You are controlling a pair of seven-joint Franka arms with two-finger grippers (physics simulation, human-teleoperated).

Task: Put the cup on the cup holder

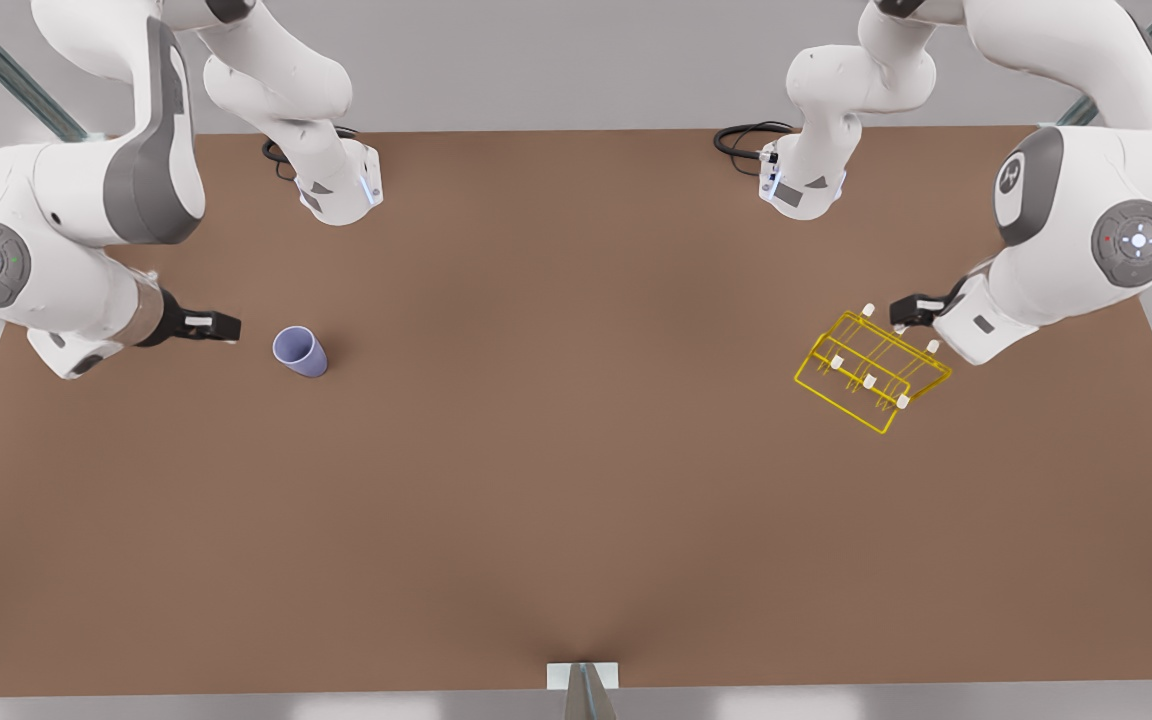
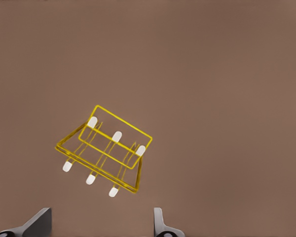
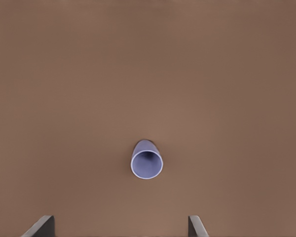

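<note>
The cup stood upright on the brown table, open mouth up, near the right gripper, which hung low at the front view's left with its tips pointed toward the cup and not touching it. In the right wrist view the cup sat ahead of that gripper's fingers, which were spread wide and held nothing.

The cup holder sat on the table just beside the left gripper at the front view's right. In the left wrist view the cup holder lay ahead of the fingers, which stood well apart and empty. The cup and the cup holder were well apart.
</note>
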